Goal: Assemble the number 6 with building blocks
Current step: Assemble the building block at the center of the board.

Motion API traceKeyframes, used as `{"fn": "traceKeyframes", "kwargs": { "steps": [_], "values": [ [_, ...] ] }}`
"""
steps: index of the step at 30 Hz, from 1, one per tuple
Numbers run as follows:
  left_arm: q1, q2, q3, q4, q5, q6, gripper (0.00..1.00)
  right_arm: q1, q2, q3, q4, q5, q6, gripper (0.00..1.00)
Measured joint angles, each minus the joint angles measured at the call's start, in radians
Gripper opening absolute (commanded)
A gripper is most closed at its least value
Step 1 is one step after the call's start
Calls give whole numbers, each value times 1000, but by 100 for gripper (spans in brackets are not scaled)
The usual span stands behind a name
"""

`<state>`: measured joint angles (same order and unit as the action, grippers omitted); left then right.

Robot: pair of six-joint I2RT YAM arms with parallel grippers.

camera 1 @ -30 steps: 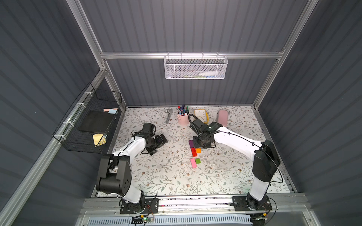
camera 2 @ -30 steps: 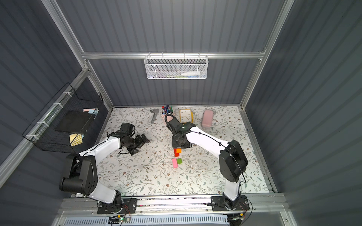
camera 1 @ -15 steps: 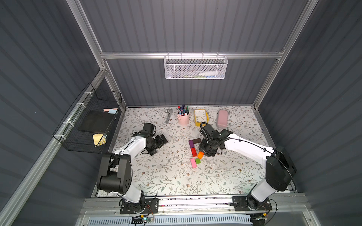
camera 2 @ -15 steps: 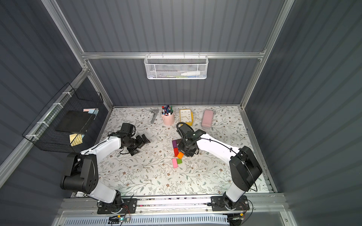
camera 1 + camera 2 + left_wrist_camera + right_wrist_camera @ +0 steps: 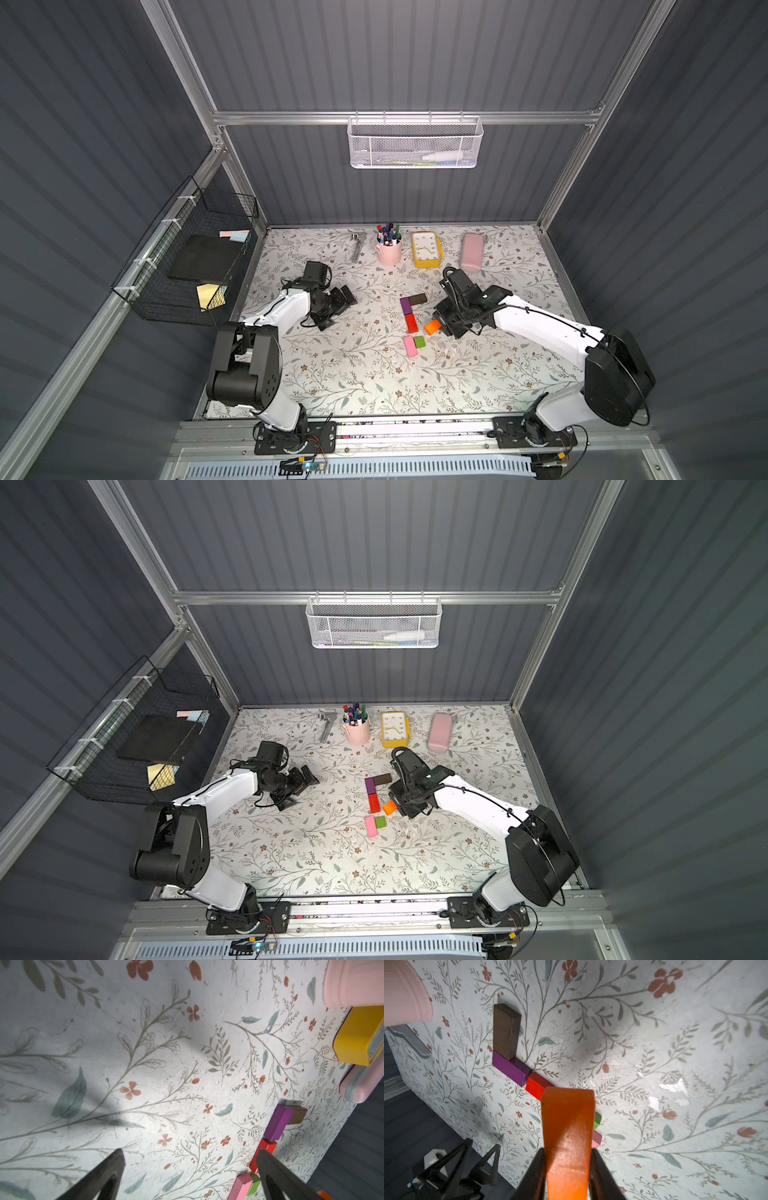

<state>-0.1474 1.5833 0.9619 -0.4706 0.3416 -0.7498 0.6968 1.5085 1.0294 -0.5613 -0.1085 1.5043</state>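
At the middle of the floral mat [image 5: 353,374], in both top views, we see a dark brown block [image 5: 417,299] butting the end of a purple block [image 5: 406,305] in an L. A red block [image 5: 411,323] lies in line after the purple one. Further on, a pink block [image 5: 410,346] has a green cube [image 5: 419,342] touching its side. The right gripper [image 5: 439,329] clamps an orange block [image 5: 432,327] just beside the red one. The left gripper [image 5: 347,297] lies well apart from them all.

From the left wrist, we see its dark tapered fingers [image 5: 108,1172] spread wide with mat and the pink and green blocks in view between them. The square-edged bars lie beyond one finger.

From the right wrist, black fingers [image 5: 533,1174] pinch the long sides of the orange block, a smooth, slightly glossy bar. It points out over the red block and hides part of the green cube and pink block. The dark brown block shows wood grain, and the mat's print is chipped in white flecks.
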Motion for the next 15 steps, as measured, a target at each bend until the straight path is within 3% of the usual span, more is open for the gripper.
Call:
{"fn": "traceKeyframes", "kwargs": {
  "steps": [15],
  "values": [
    [0, 0, 9, -5, -12, 7, 99, -29, 170, 141, -43, -48, 72, 26]
  ]
}}
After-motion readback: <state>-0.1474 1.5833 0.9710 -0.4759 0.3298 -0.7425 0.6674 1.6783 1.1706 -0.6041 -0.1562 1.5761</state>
